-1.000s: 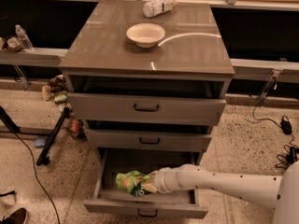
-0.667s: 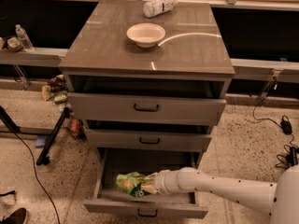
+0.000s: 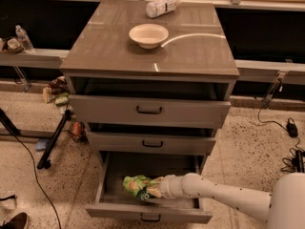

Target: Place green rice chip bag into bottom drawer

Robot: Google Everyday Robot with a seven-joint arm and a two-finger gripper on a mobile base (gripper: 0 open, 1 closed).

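The bottom drawer of the grey cabinet is pulled open, its plain grey floor showing. The green rice chip bag is held in my gripper inside it near the front left. My white arm reaches in from the lower right, and my gripper is at the right end of the bag, inside the drawer. The bag hides the fingertips.
A cream bowl and a clear plastic bottle lying on its side are on the cabinet top. Two upper drawers are slightly ajar. Snack bags and a black stand leg are on the floor at left; cables at right.
The arm has moved down, deeper into the drawer. The bag has moved down with it.
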